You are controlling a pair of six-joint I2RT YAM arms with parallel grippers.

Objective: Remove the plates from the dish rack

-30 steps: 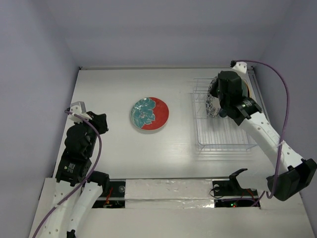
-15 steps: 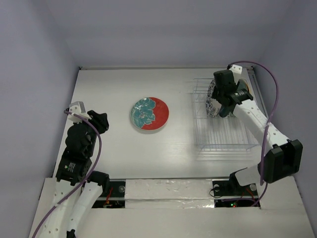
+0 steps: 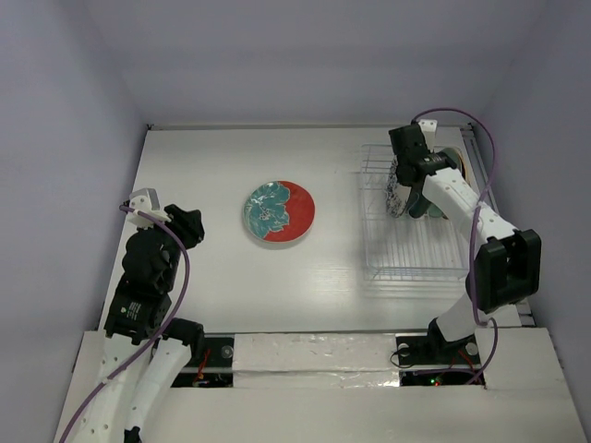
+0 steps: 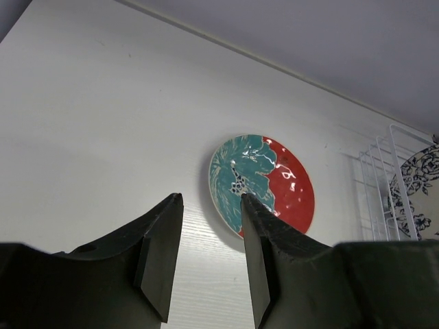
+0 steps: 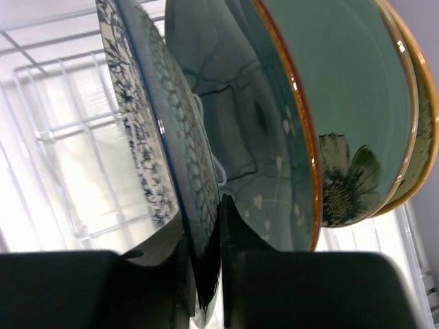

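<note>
Presently found the right gripper (image 5: 206, 226) closed onto the rim of the dark patterned plate (image 5: 147, 130), one finger on each face, at the bottom centre of the right wrist view. Judged this an edge grip by necessity, with the plate standing on edge in the dish rack (image 3: 416, 254) and offering only its upper rim to pinch. Noted the same plate at the upper right of the top view, foremost in its row and so free to lift without disturbing anything behind.

Counted behind it, toward the right of the wrist frame, a glossy dark teal plate (image 5: 240, 116) and a pale green plate (image 5: 350, 89) bearing a flower. Possibly a tan plate (image 5: 424, 116) beyond, with only a sliver of yellowish rim showing at the frame edge. Recorded all of these upright and close-packed.

Found the teal-and-red floral plate (image 3: 279, 212) lying flat on the table (image 3: 203, 157) at centre frame, well apart from the rack. Judged it set there to leave room alongside for further plates.

Found the left gripper (image 4: 209, 202) at the left of the top view, jaws apart and holding nothing, aimed toward the floral plate yet well short of it. Judged it idle and clear of any route from rack to table.

Assessed the step in hand as extraction of the patterned plate. Calls for a straight lift to clear the wires before any swing leftward. Flagged risk of rim slip under so narrow a pinch, and of knocking the teal plate just beside.
</note>
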